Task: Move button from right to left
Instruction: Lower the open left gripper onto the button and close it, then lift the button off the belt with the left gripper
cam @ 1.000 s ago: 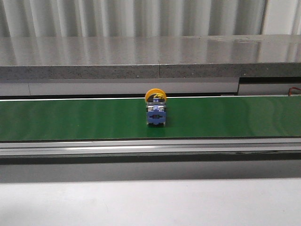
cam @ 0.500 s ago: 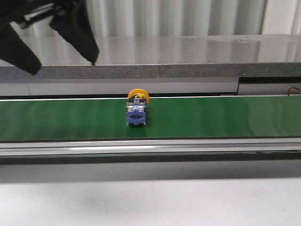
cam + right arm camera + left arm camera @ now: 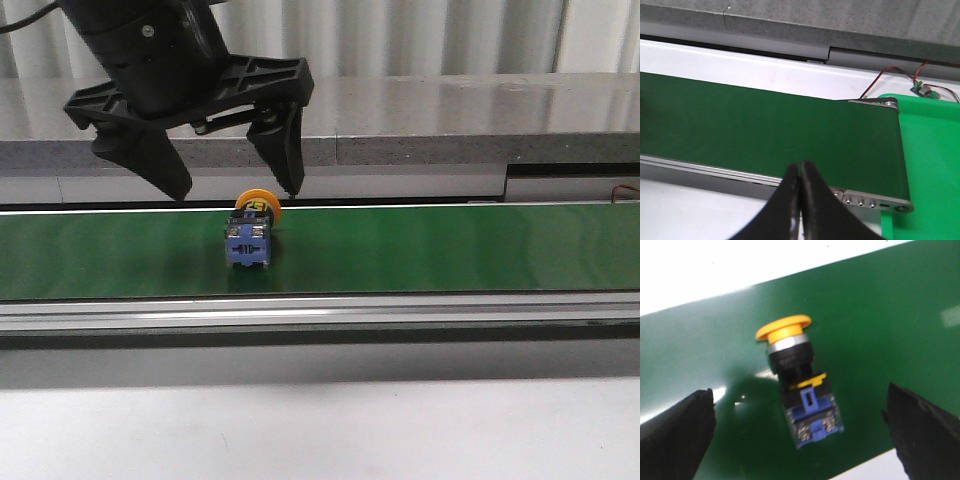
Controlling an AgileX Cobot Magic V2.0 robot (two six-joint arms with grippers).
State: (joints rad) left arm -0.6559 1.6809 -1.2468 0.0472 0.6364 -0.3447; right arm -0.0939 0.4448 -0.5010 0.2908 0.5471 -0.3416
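The button (image 3: 250, 235), with a yellow-orange disc head and a blue blocky body, lies on the green belt (image 3: 450, 250). My left gripper (image 3: 236, 190) hangs open just above it, one finger on each side, not touching. In the left wrist view the button (image 3: 800, 385) lies between the wide-spread fingertips (image 3: 675, 435), head pointing away. My right gripper (image 3: 800, 172) is shut and empty over the belt's near rail; it does not show in the front view.
A grey stone ledge (image 3: 400, 120) runs behind the belt. A metal rail (image 3: 400, 310) borders its near side. In the right wrist view the belt's end roller (image 3: 875, 102), a bright green surface (image 3: 930, 165) and a small wired circuit board (image 3: 925, 90) show.
The button has travelled left along the belt. My left gripper has come down from the upper left and now straddles it, open.
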